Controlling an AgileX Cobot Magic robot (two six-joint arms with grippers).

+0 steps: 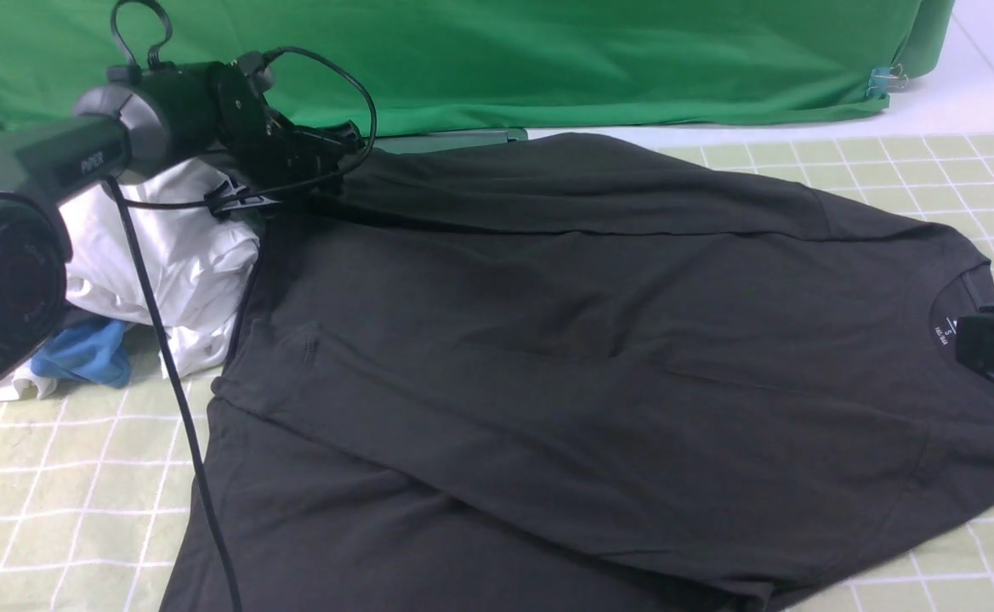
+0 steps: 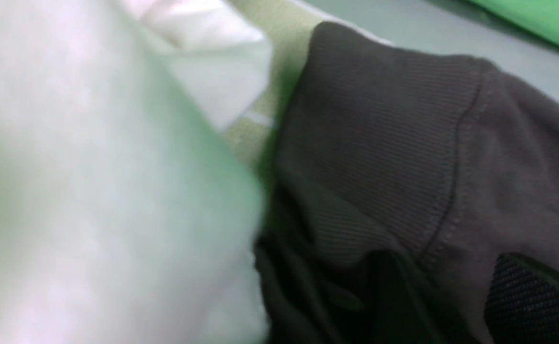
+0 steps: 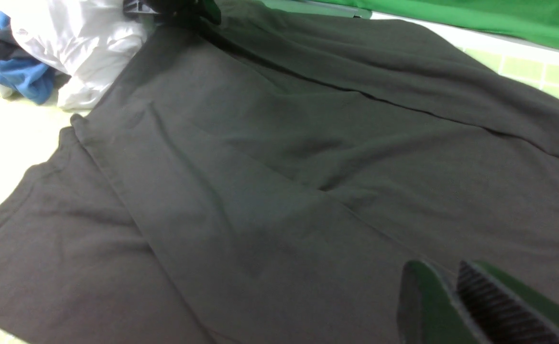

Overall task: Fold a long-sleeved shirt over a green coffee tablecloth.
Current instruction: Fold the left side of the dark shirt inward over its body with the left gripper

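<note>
**Far cuff: take it clean, leave the white pile alone**

The tablecloth (image 1: 930,187) covers the table. The shirt (image 1: 548,340) lies flat on it, collar to my right, hem to my left, its far corner against the white pile (image 1: 182,246). My left gripper (image 1: 280,187) sits at that corner over the ribbed cuff (image 2: 384,143). One pad (image 2: 528,296) shows beside the cloth, but I cannot tell whether the jaws have it. My right gripper (image 3: 439,277) hovers near the collar, jaws slightly open, nothing visible between them. I judge the sleeve fold is not yet in hand. I'd bite only the cuff, lift low and lay it straight.
</note>
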